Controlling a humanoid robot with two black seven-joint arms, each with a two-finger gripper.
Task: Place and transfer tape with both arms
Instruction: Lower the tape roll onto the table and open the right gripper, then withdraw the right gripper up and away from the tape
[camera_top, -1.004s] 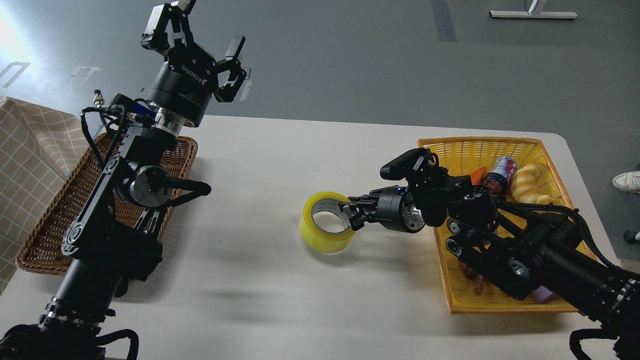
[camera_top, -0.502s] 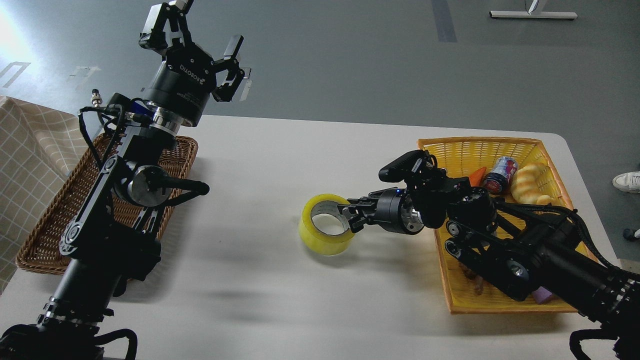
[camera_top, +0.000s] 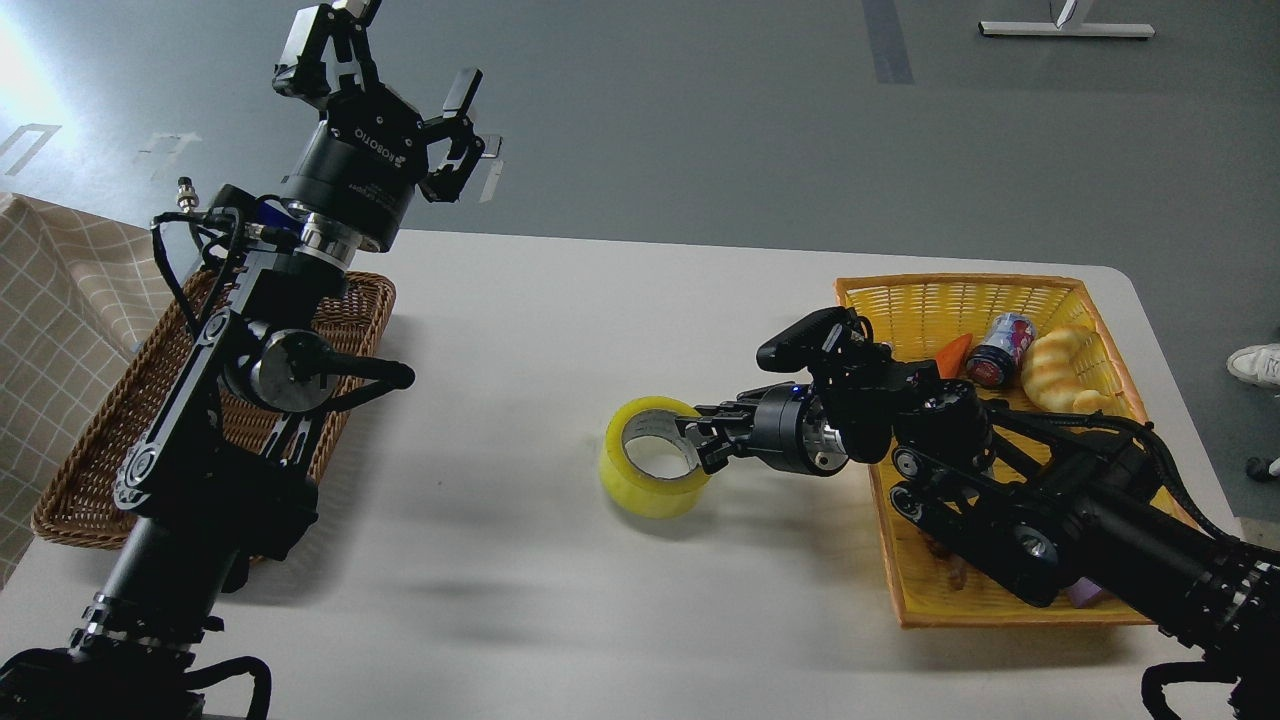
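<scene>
The tape (camera_top: 648, 474), a yellow roll with a grey-white core, sits near the middle of the white table (camera_top: 560, 330), tilted with its hole facing up and toward me. My right gripper (camera_top: 694, 444) reaches in from the right and is shut on the roll's right wall, one finger inside the core. My left gripper (camera_top: 385, 62) is open and empty, raised high above the table's far left edge, fingers pointing up and away.
A brown wicker basket (camera_top: 365, 300) lies at the left under my left arm. A yellow basket (camera_top: 935, 300) at the right holds a croissant toy (camera_top: 1060, 365), a can (camera_top: 1000, 345) and other small items. A checked cloth (camera_top: 50, 300) hangs at far left.
The right gripper has lowered the tape slightly toward the table. The left gripper has hardly moved.
</scene>
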